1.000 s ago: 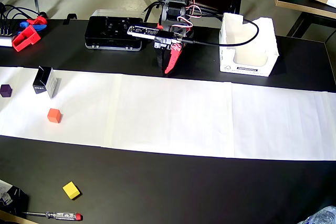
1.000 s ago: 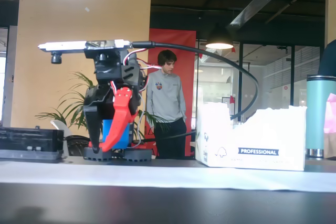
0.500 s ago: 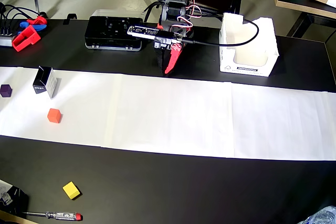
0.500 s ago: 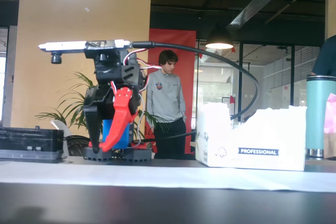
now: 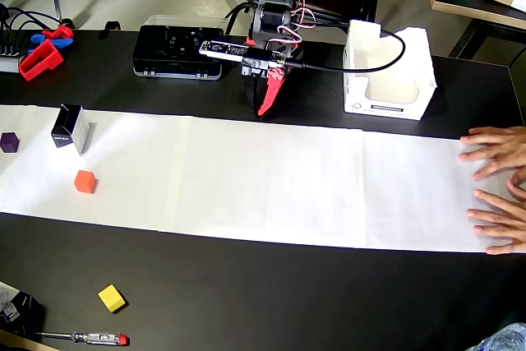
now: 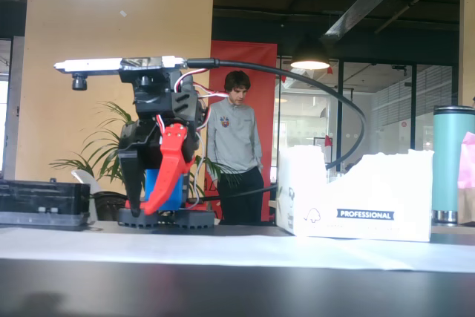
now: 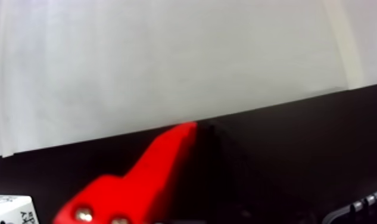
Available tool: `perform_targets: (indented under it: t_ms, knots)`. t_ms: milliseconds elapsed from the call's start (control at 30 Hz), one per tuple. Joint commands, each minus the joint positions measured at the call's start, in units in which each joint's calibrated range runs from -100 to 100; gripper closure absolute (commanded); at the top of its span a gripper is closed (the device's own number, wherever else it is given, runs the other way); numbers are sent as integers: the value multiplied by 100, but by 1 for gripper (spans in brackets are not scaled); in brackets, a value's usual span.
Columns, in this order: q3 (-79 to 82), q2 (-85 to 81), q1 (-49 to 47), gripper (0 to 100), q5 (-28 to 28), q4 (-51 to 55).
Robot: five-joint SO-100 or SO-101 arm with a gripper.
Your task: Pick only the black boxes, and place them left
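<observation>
The claw [image 5: 264, 106] is resting folded near the arm's base at the back of the worktop [image 5: 263, 285], its red finger [image 7: 144, 179] lying against the dark one with tips together and nothing held, pointing down at the back edge of the white paper strip [image 5: 271, 178]. Just behind it, toward overhead-left, the big flat black device [image 5: 177, 51] is sitting; toward overhead-right the torn white carton [image 5: 386, 76] is standing. Far off to overhead-left of the claw, the single black box [image 5: 70, 127] in view is standing upright on the paper, its long axis vertical, already close to the left end. Beyond it an orange cube [image 5: 85, 181] and a purple cube [image 5: 9, 141] are lying, with a yellow cube [image 5: 111, 297] on the bare worktop. Far to overhead-right, a person's hands [image 5: 497, 191] are pressing on the paper's end. Any reach would probably have to swing well leftward across the strip.
</observation>
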Motion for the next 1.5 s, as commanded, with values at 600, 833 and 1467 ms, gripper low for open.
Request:
perform_targets:
  t_ms: [600, 833, 1467]
  knots:
    - [70, -64, -7, 99, 20, -3]
    - [70, -64, -7, 99, 20, -3]
    - [-1818, 1437, 62, 81, 15, -11]
